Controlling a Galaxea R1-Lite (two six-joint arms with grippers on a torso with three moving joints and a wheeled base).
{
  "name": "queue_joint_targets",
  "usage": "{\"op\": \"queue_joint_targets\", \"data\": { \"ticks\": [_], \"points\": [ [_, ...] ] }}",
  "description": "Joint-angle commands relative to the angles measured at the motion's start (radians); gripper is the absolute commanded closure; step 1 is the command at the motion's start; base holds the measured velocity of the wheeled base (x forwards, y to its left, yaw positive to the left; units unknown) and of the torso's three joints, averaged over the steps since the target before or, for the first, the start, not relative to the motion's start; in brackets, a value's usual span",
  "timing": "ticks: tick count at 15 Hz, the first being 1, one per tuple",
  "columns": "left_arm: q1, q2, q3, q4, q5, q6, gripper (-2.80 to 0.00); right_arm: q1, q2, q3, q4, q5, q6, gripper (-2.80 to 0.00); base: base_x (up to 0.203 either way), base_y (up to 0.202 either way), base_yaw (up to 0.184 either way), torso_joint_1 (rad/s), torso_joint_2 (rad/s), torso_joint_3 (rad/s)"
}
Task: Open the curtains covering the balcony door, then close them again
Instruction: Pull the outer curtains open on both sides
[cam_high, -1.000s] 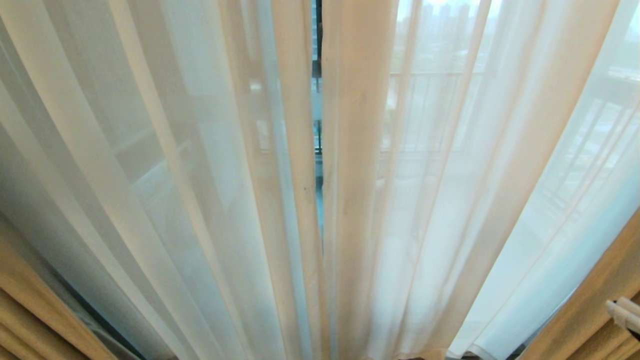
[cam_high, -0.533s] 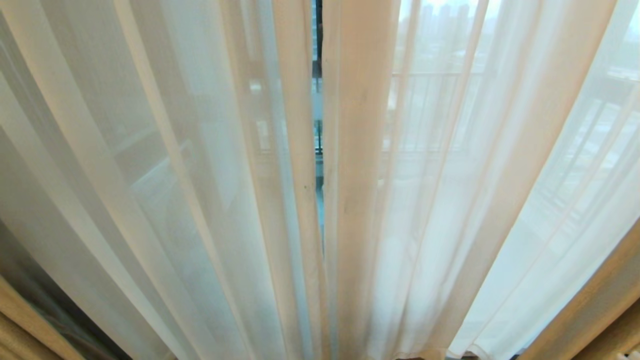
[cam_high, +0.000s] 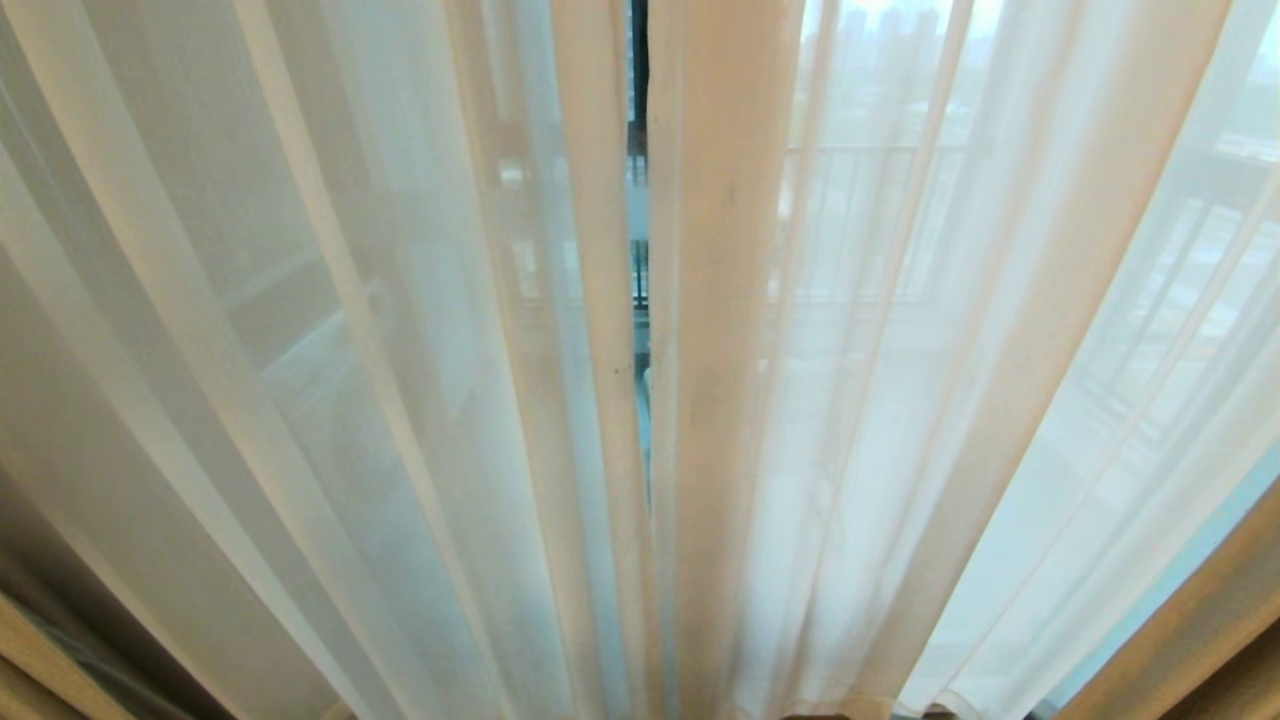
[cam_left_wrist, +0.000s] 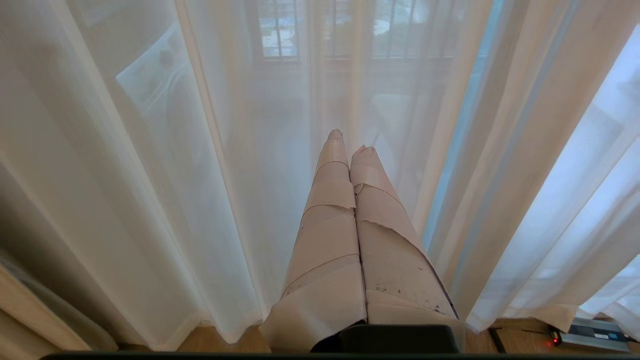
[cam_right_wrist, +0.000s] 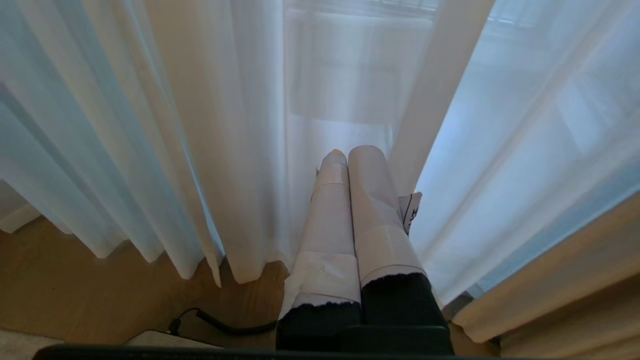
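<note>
The curtains hang shut across the head view: two thin white sheers (cam_high: 400, 350) meet at a narrow slit in the middle. Through the slit shows the dark frame of the balcony door (cam_high: 638, 60). Thick beige drapes (cam_high: 1200, 640) stand bunched at both lower corners. Neither gripper is in the head view. In the left wrist view my left gripper (cam_left_wrist: 350, 142) is shut and empty, its taped fingers (cam_left_wrist: 330, 200) pointing at the sheer (cam_left_wrist: 150, 150). In the right wrist view my right gripper (cam_right_wrist: 347, 152) is also shut and empty, low before the sheer (cam_right_wrist: 200, 125) and beside a beige drape (cam_right_wrist: 565, 290).
Wooden floor (cam_right_wrist: 75, 290) runs under the curtain hems. A black cable (cam_right_wrist: 225, 327) lies on it near the right gripper. A small device with a red light (cam_left_wrist: 590, 332) sits on the floor. A balcony railing (cam_high: 870, 150) shows faintly through the sheer.
The right gripper's taped fingertips, seen at the head view's lower right edge a second ago, have dropped out of that view. The sheers have swayed slightly; the slit is unchanged.
</note>
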Motion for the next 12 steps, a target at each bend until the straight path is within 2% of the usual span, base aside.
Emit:
{"op": "queue_joint_targets", "data": {
  "ticks": [1, 5, 6, 12],
  "points": [
    [0.0, 0.0, 0.0, -0.001, 0.0, 0.0, 0.0, 0.018, -0.05, 0.003, 0.045, -0.059, 0.028, 0.0, 0.0, 0.0, 0.0, 0.0, 0.0, 0.0],
    [0.0, 0.0, 0.0, -0.001, 0.0, 0.0, 0.0, 0.004, -0.229, -0.002, 0.102, -0.066, 0.023, 0.0, 0.0, 0.0, 0.0, 0.0, 0.0, 0.0],
    [0.0, 0.0, 0.0, -0.001, 0.0, 0.0, 0.0, 0.001, -0.244, 0.002, 0.093, -0.063, -0.014, 0.0, 0.0, 0.0, 0.0, 0.0, 0.0, 0.0],
    [0.0, 0.0, 0.0, -0.001, 0.0, 0.0, 0.0, 0.0, -0.244, 0.003, 0.09, -0.062, -0.04, 0.0, 0.0, 0.0, 0.0, 0.0, 0.0, 0.0]
  ]
}}
